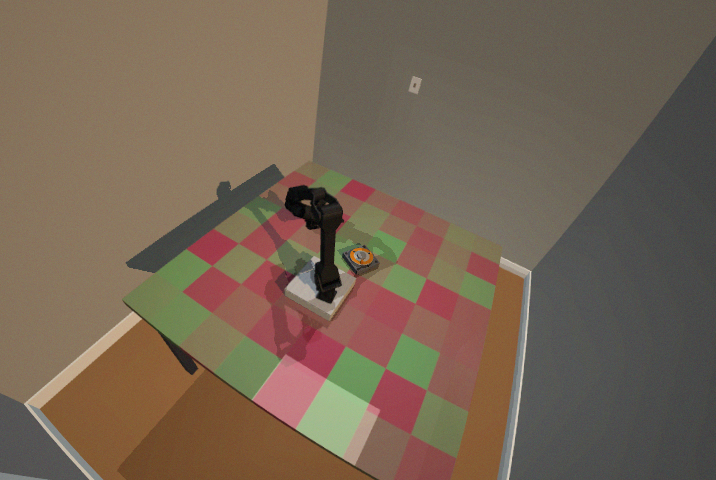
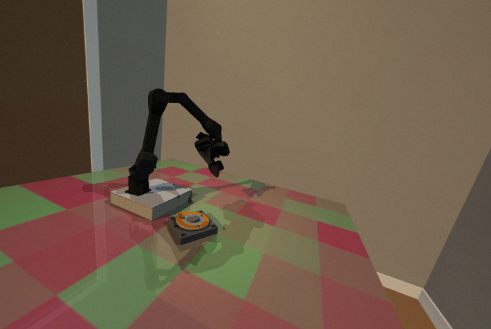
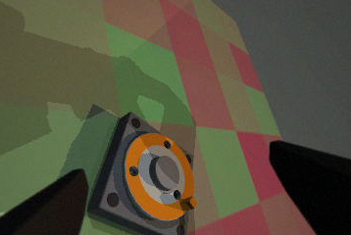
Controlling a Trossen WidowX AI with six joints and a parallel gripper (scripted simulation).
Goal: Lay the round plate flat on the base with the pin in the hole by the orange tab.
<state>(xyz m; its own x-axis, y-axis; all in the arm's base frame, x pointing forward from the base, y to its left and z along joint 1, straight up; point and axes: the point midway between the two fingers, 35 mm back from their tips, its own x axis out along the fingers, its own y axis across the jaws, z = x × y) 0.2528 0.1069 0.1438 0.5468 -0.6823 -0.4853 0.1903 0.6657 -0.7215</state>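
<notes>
Gripper (image 2: 215,167) spread wide, holding nothing, hanging in the air well apart from the orange round plate (image 2: 193,220) on its post on the dark square base (image 2: 184,234), surface (image 2: 293,248) checkered, no legible markings.

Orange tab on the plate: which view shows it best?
Wrist view: the orange tab juts clearly from the plate rim. Exterior shows it only as a small nub at the ring's edge; top shows the plate too small to pick it out.
</notes>
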